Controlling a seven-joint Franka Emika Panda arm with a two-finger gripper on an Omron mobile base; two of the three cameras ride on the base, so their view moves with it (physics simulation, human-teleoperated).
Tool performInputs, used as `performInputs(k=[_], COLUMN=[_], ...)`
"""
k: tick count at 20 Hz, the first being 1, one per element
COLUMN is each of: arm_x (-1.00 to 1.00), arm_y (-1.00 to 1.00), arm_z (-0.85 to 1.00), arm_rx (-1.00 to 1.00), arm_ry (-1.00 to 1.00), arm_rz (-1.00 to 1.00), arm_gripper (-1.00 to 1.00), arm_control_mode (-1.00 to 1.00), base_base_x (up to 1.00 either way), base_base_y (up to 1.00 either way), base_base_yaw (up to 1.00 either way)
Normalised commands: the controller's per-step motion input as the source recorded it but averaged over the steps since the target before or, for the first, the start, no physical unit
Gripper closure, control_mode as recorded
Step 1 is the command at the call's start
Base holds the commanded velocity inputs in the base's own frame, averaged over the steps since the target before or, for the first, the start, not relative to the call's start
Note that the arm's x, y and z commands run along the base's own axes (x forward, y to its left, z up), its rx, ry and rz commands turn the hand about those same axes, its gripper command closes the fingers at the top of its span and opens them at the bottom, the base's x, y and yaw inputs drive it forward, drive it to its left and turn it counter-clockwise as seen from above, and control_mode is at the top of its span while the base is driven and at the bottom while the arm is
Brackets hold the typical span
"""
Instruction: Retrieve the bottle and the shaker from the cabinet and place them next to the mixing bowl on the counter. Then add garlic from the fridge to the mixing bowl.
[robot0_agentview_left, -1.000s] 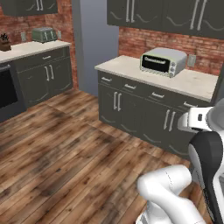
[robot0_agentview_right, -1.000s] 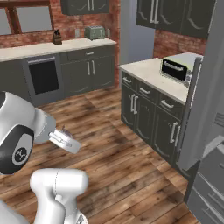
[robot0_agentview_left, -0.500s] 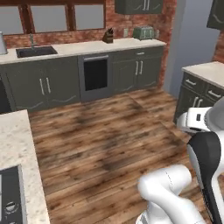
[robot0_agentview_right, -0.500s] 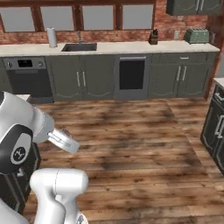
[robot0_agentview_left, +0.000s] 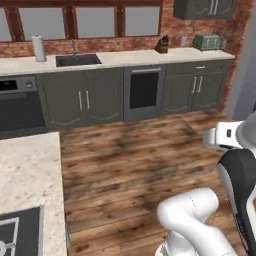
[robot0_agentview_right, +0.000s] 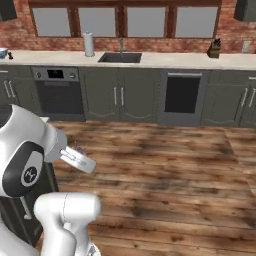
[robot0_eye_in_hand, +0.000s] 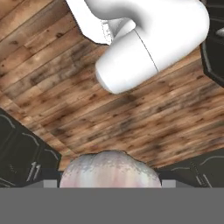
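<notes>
Garlic (robot0_eye_in_hand: 110, 169) in claw, base mid-kitchen, bowl drop not yet done.
Hand view: pale bulb sits betw fingers, so claw grips it, over wood floor (robot0_eye_in_hand: 65, 83). Base views add far counter (robot0_agentview_right: 165, 60) w/ sink (robot0_agentview_left: 77, 60), oven; right view shows blue bowl (robot0_agentview_right: 2, 52) far left, prob the target.

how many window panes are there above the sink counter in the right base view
4, in a row on the brick wall: far left, left of centre, right of centre, far right. More may lie beyond the frame.
</notes>
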Motion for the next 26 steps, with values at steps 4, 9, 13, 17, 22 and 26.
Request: performInputs(k=[4,9,13,17,22,26], arm_x=[0.0,0.0,0.0,0.0,0.0,0.0], arm_y=[0.0,0.0,0.0,0.0,0.0,0.0], arm_z=[0.0,0.0,0.0,0.0,0.0,0.0], arm_rx=[0.0,0.0,0.0,0.0,0.0,0.0], arm_ry=[0.0,0.0,0.0,0.0,0.0,0.0], arm_rz=[0.0,0.0,0.0,0.0,0.0,0.0], arm_gripper=[1.0,1.0,1.0,1.0,1.0,1.0], arm_control_mode=[1.0,1.0,1.0,1.0,1.0,1.0], base_base_x=[1.0,1.0,1.0,1.0,1.0,1.0], base_base_y=[-0.02,-0.08,-0.09,-0.07,-0.07,0.0], base_base_yaw=[0.08,0.09,0.11,0.12,0.09,0.02])
